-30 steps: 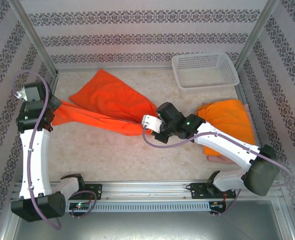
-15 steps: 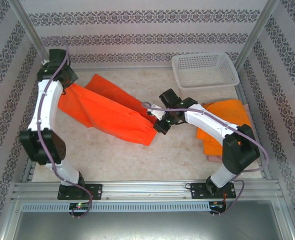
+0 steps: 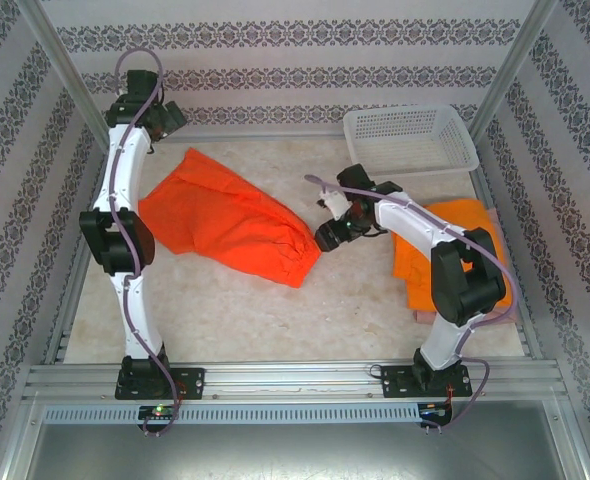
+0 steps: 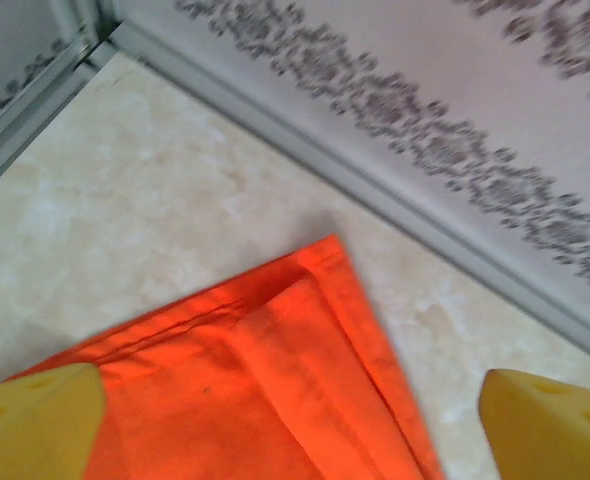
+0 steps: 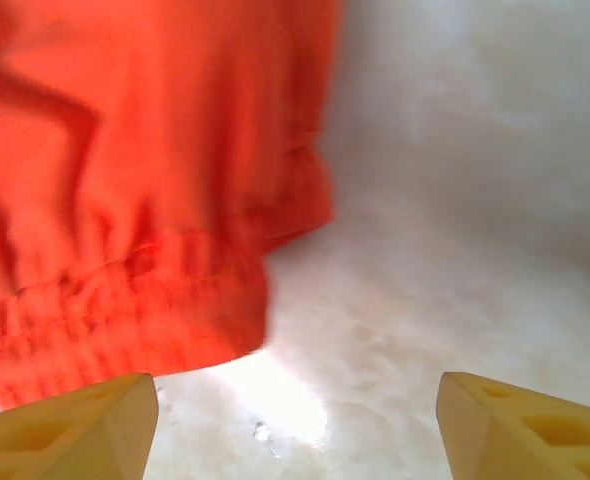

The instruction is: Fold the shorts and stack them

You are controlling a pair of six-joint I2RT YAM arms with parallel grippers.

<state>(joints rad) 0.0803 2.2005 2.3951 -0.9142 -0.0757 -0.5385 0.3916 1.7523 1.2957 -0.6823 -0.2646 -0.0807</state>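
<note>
Both jaws spread wide, orange shorts lying loose on the worktop

The orange shorts (image 3: pixel 225 215) lie flat mid-left on the worktop (image 3: pixel 275 310). The left jaws hang over their far hem corner (close to the back wall rail, not touching it). The right jaws sit just off the gathered waistband, with bare worktop between them. There's plenty of open worktop on the near side. A folded orange pile (image 3: pixel 453 240) rests by the right wall, and the white mesh basket (image 3: pixel 410 140) sits in the far right corner with its mesh bottom in plain view.
</note>
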